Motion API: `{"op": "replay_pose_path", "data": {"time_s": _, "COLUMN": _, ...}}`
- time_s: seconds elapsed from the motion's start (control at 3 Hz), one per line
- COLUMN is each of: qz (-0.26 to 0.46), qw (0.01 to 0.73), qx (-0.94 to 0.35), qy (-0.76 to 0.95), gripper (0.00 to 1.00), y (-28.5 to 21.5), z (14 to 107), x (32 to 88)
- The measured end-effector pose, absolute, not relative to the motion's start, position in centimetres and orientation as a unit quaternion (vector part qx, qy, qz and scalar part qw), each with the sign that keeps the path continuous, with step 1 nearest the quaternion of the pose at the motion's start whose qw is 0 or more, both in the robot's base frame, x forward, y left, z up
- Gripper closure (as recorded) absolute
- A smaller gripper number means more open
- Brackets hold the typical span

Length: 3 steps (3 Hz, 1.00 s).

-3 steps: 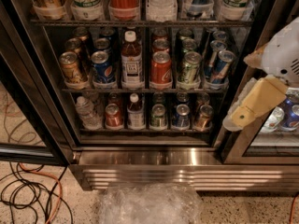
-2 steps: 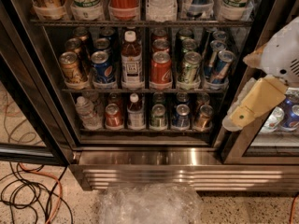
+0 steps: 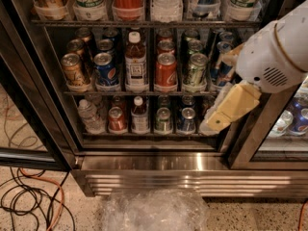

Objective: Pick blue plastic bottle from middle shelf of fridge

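The blue plastic bottle (image 3: 136,64) is standing upright at the front of its lane on the middle shelf (image 3: 144,93) of the fridge (image 3: 154,162). It is sitting between a blue can (image 3: 104,67) and a red can (image 3: 166,71), just beside both. Nothing is touching it, so the pick itself is judged not yet begun. The gripper (image 3: 220,113) is hanging at the right edge of the open compartment, under the white arm housing (image 3: 272,52). It is lower than the bottle and well apart from it, with nothing showing in it. The gripper is open. Remaining: reaching across, closing on the bottle, drawing it out. The arm is covering the rightmost cans, the top shelf is running out of view, and the rear rows are sitting in shadow.
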<state>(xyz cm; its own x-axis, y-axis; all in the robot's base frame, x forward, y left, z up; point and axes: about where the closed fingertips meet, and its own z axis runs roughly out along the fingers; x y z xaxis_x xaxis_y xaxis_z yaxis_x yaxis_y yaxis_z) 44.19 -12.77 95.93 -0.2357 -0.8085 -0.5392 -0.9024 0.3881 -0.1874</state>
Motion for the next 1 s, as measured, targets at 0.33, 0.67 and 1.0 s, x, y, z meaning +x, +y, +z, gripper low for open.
{"op": "replay_pose_path", "data": {"time_s": 0.33, "qz": 0.079, "qw": 0.32, "qx": -0.559, "qy": 0.761, "gripper": 0.0, "y": -10.07, "z": 96.37, "x": 45.56}}
{"op": "replay_pose_path", "data": {"time_s": 0.67, "qz": 0.078, "qw": 0.322, "qx": -0.558, "qy": 0.761, "gripper": 0.0, "y": -10.06, "z": 96.49, "x": 45.66}}
{"op": "replay_pose_path", "data": {"time_s": 1.0, "qz": 0.088, "qw": 0.325, "qx": -0.552, "qy": 0.762, "gripper": 0.0, "y": -9.63, "z": 96.32, "x": 45.77}}
